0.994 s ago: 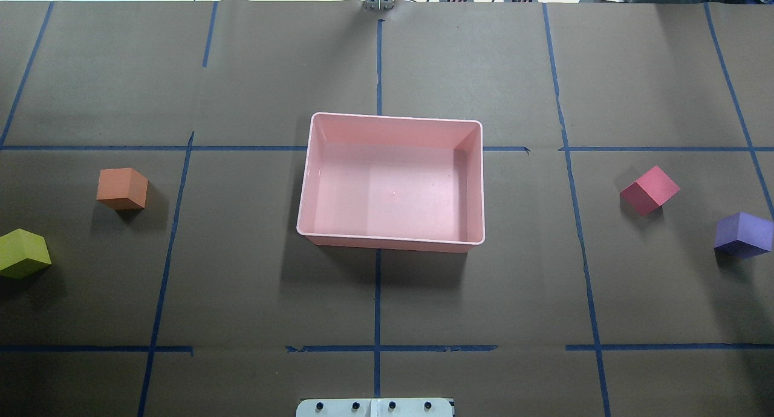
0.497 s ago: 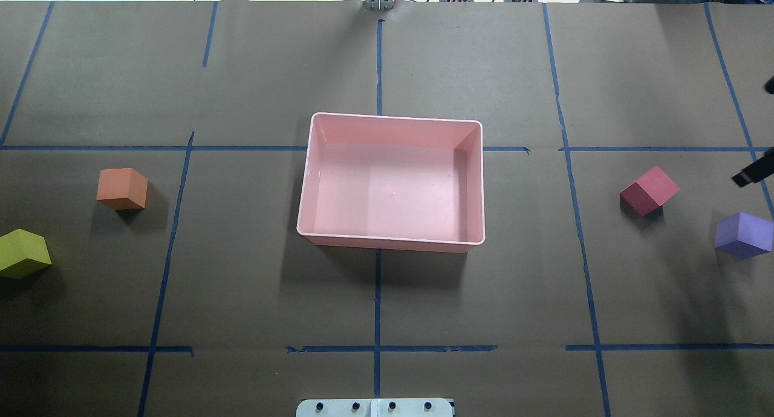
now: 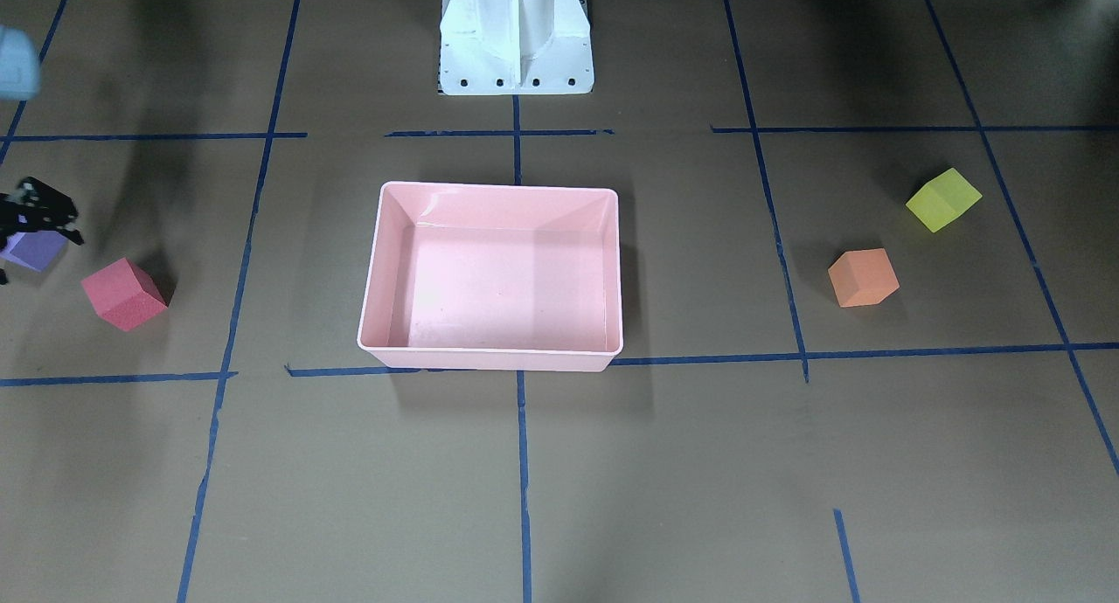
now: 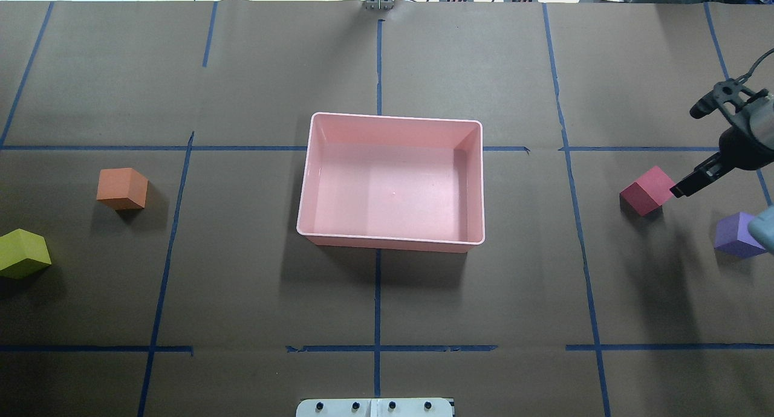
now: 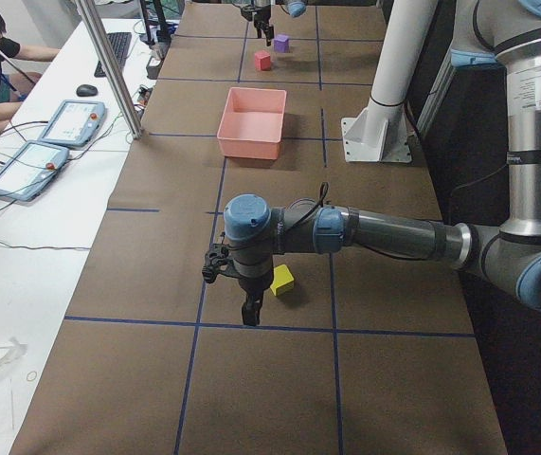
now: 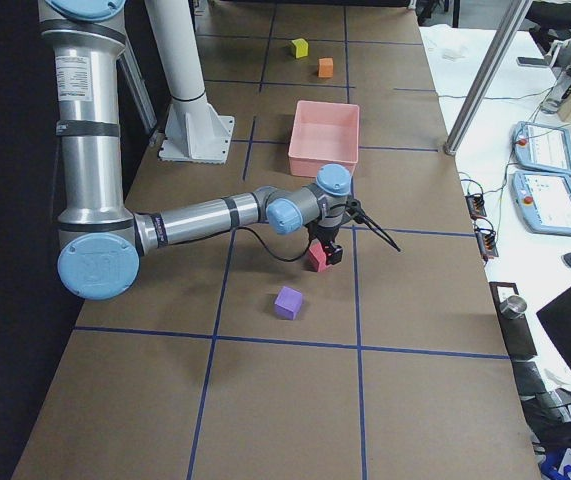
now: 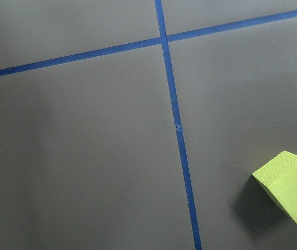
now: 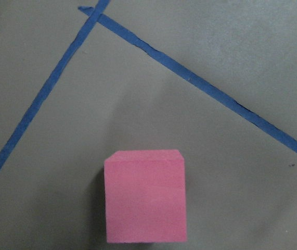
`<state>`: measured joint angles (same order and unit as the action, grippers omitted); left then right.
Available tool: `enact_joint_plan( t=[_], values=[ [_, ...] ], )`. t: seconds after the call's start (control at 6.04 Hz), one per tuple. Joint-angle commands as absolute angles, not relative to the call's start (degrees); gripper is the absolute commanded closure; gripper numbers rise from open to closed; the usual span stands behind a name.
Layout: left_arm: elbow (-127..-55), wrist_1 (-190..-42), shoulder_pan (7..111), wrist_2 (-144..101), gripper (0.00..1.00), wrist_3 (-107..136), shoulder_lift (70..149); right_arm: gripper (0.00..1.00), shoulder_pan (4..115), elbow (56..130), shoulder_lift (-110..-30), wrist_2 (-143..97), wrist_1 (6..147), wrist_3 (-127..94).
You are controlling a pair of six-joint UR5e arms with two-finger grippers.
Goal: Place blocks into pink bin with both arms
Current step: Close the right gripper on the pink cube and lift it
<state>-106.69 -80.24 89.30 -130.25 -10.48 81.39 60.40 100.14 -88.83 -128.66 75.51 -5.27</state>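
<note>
The right arm (image 6: 205, 215) stretches low and level over the brown paper tabletop (image 4: 242, 296), the right gripper (image 4: 686, 151) at the overhead view's right edge spread wide and empty. The left arm (image 5: 393, 232) reaches likewise, the left gripper (image 5: 249, 318) pointing down, fingers apart or together I cannot tell. Of the matte foam-like cubes, the red block (image 4: 648, 190) lies just left of the right gripper's lower finger and the yellow-green block (image 5: 282, 280) just beside the left gripper, both well apart from the glossy pink bin (image 4: 396, 118) at centre.

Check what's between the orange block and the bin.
Between the orange block and the bin there is only brown paper, crossed by one blue tape line. The overhead view shows it.
</note>
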Motion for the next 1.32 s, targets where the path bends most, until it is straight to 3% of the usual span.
enact_joint_plan(
  t=[0.0, 0.5, 0.83, 0.99, 1.16],
  values=[
    [-106.7, -80.2, 89.3, -130.3, 0.00, -10.5, 81.4, 0.00, 58.1, 96.8, -86.2, -128.0, 74.8, -6.3],
    [-106.7, -80.3, 89.3, -130.3, 0.00, -10.5, 81.5, 0.00, 54.5, 91.6, -83.9, -127.1, 74.8, -6.3],
    [-106.7, -80.3, 89.2, -130.3, 0.00, -10.5, 81.6, 0.72, 54.5, 91.7, -82.6, -126.0, 75.0, -6.3],
    [-106.8, -80.3, 89.2, -130.3, 0.00, -10.5, 81.6, 0.73, 55.4, 92.5, -81.1, -126.6, 76.1, -6.8],
    [-106.8, -80.3, 89.2, -130.3, 0.00, -10.5, 81.8, 0.73, 56.9, 94.1, -74.6, -127.8, 84.7, -9.0]
  ],
)
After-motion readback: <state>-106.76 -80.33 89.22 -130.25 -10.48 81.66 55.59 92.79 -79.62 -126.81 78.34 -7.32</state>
